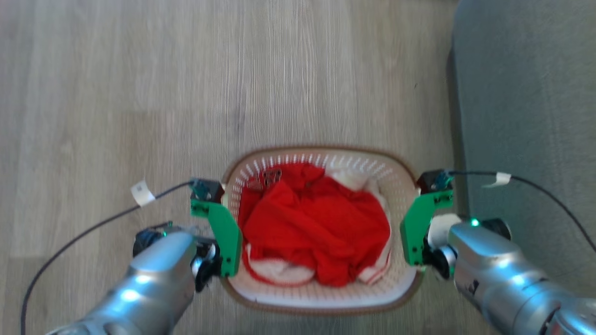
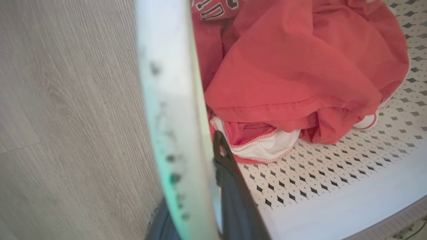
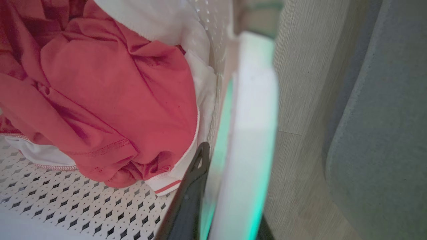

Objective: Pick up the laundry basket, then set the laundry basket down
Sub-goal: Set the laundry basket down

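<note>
The laundry basket [image 1: 321,151] is white and perforated with a brown rim, low in the middle of the head view. It holds red-and-white clothes [image 1: 316,223]. My left gripper [image 1: 228,260] is shut on the basket's left side. In the left wrist view the white handle [image 2: 170,100] runs between my left gripper's [image 2: 190,160] fingers, and one dark finger [image 2: 230,186] sits inside by the clothes [image 2: 293,66]. My right gripper [image 1: 414,256] is shut on the right side. The right wrist view has the white handle [image 3: 247,133] in my right gripper [image 3: 230,173], with one finger [image 3: 190,193] inside.
A pale wood floor [image 1: 186,93] spreads ahead and to the left. A grey upholstered piece [image 1: 526,93] stands close on the right, and the right wrist view shows the same grey upholstered piece [image 3: 383,133] near the basket's side. Black cables [image 1: 93,228] trail from both wrists.
</note>
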Motion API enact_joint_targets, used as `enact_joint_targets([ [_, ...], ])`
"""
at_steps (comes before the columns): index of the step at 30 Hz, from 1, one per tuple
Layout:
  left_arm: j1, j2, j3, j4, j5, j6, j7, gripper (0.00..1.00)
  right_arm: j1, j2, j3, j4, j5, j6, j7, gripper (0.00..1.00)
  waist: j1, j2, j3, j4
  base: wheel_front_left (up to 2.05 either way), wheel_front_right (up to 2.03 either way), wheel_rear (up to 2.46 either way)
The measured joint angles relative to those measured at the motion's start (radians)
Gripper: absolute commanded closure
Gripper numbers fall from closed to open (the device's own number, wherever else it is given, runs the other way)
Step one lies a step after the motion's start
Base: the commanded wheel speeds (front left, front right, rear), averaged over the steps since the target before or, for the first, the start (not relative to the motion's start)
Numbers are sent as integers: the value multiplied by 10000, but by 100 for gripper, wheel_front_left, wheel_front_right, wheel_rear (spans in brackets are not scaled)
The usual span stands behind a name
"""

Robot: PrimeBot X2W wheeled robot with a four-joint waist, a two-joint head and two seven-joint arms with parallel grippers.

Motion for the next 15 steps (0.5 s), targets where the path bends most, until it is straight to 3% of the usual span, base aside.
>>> enact_joint_targets([
  [15, -1486, -15, 10, -217, 167, 178, -1641, 100, -1490, -217, -69, 324, -267, 12, -1755, 100, 0, 0, 2842, 158, 0, 0, 0],
])
